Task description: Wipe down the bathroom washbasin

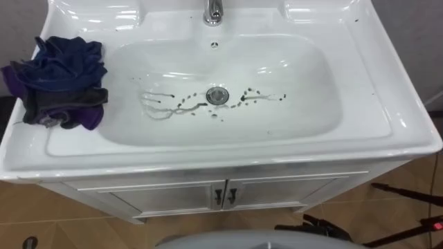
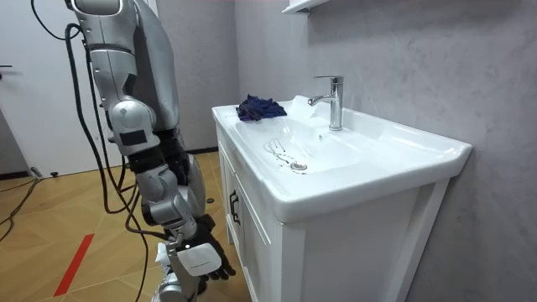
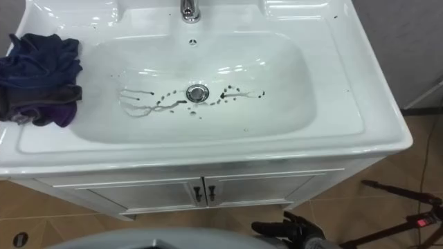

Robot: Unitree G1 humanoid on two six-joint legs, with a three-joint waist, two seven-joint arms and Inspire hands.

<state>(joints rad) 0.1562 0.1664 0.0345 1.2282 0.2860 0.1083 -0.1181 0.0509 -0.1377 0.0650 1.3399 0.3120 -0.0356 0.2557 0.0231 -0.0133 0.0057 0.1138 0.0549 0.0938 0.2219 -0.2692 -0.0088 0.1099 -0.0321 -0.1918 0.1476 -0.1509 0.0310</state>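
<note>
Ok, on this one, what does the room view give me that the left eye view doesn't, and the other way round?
The room view adds the robot standing at the front of the vanity, its right hand hanging low beside the cabinet, plus the grey wall and a white shelf above the faucet. The left eye view adds dark stand legs on the floor at the robot's right and both door handles side by side. Both share the white basin, the faucet, the dark blue cloth bunched on the rim and dark streaks around the drain.
</note>
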